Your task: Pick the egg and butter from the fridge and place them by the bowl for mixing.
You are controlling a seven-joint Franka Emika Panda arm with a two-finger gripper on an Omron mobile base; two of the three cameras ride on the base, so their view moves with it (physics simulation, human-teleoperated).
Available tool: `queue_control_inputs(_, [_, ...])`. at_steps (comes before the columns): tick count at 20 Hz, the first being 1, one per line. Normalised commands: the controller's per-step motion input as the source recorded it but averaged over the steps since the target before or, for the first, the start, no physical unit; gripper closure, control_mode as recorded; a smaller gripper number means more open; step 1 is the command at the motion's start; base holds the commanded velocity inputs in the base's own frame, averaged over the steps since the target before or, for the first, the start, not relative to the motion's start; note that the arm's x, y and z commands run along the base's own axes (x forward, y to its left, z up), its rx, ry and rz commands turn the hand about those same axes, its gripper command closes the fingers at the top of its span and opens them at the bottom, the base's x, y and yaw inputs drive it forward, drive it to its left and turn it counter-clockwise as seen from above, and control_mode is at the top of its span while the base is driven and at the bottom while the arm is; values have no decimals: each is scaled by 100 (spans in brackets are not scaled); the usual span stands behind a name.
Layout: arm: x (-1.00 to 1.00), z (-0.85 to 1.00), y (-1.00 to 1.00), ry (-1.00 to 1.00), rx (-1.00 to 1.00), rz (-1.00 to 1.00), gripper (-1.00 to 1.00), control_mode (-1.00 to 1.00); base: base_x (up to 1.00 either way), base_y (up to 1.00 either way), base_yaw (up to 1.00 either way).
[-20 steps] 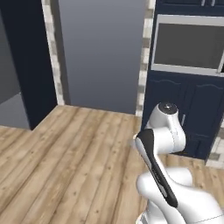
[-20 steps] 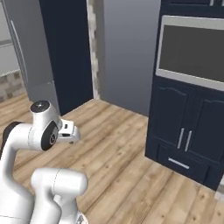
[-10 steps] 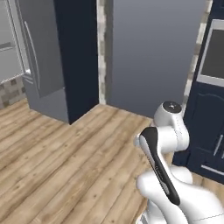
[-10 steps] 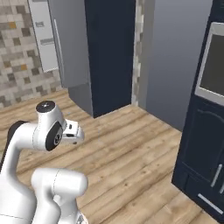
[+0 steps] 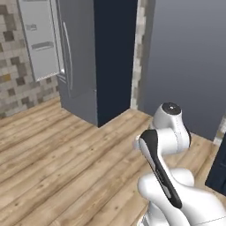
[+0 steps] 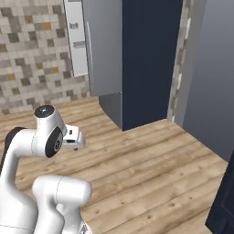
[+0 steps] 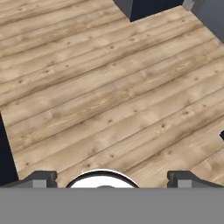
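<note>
One tall grey metallic fridge (image 5: 77, 66) stands with one long thin vertical handle (image 5: 67, 55) showing on its closed front and one pale door (image 5: 39, 37) swung open beside it. One dark navy cabinet panel (image 5: 115, 57) adjoins it. One wooden plank floor (image 7: 109, 87) spreads below.
</note>
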Motion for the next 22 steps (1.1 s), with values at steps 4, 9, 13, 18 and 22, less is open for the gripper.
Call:
queue_control_inputs(4, [0,0,0,0,0,0,-100,100,90,34,4])
queue_control_inputs(9, [0,0,0,0,0,0,-100,100,87,47,0])
queue_control_inputs(13, [0,0,0,0,0,0,-100,100,84,54,0])
queue_control_inputs(18, [0,0,0,0,0,0,-100,100,84,53,0])
queue_control_inputs(22, [0,0,0,0,0,0,-100,100,87,41,-11])
